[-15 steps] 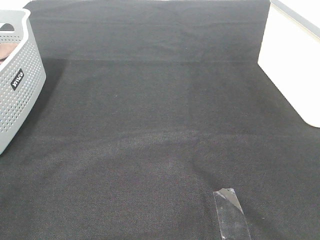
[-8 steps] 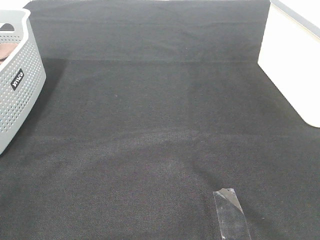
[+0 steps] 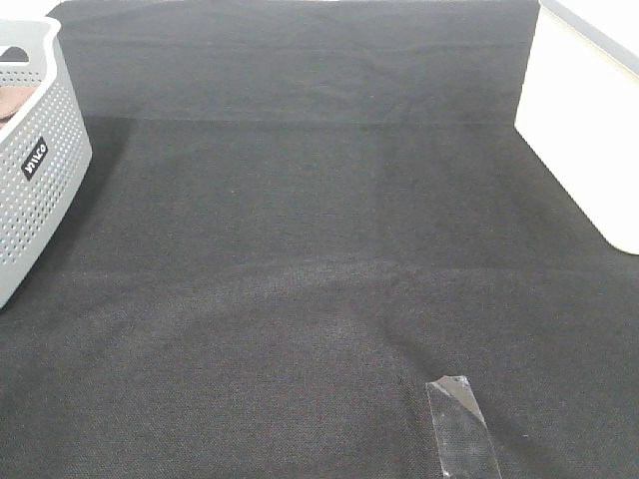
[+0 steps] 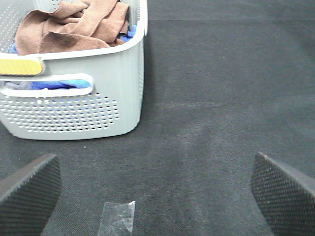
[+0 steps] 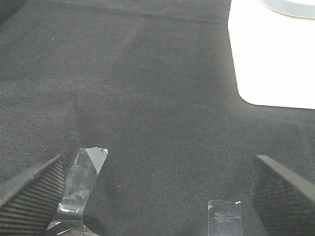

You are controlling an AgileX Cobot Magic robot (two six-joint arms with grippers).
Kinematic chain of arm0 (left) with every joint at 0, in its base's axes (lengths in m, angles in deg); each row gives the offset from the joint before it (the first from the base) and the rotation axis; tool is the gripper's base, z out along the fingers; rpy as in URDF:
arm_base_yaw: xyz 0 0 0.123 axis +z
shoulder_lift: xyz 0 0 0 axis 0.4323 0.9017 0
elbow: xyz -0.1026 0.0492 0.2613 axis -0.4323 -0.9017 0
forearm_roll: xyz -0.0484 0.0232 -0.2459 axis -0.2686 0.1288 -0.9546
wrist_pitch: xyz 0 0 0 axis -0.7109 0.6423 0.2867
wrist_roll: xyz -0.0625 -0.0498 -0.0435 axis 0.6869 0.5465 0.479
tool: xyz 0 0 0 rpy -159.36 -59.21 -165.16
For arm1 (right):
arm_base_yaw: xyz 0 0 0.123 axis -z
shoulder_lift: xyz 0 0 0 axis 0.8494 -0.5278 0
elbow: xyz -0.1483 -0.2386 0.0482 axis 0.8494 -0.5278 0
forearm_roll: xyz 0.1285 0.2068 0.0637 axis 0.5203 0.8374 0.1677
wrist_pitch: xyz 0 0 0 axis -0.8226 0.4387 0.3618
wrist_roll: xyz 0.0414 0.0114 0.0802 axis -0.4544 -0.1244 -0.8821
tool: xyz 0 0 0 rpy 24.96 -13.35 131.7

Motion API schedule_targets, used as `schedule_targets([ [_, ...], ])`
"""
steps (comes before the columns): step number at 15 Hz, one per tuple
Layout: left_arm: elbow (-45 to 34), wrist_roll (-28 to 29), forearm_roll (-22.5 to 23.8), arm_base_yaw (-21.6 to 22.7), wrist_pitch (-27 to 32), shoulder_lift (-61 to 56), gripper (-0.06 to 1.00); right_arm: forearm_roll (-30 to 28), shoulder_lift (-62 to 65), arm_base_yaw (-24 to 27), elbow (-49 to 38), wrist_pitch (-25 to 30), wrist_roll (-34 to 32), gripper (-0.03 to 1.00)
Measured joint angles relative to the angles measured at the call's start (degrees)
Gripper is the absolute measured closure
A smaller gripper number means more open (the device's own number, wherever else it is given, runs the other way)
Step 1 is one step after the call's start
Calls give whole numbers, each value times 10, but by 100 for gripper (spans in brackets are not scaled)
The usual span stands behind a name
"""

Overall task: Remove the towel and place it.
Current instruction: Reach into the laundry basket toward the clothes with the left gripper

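Inside basket (image 4: 74, 115), towel (image 4: 74, 24), apart from left end effector (image 4: 156, 191)

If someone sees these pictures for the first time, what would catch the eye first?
Most likely the grey perforated basket at the left edge of the black table cloth, with the brown towel crumpled inside it. Next, the white container at the right edge, and a strip of clear tape near the front.
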Motion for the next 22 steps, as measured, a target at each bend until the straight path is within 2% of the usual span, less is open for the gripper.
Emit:
schedule_targets([
  [22, 0, -2, -1, 6, 0, 0, -5, 2, 0, 0, 0, 0, 0, 1],
])
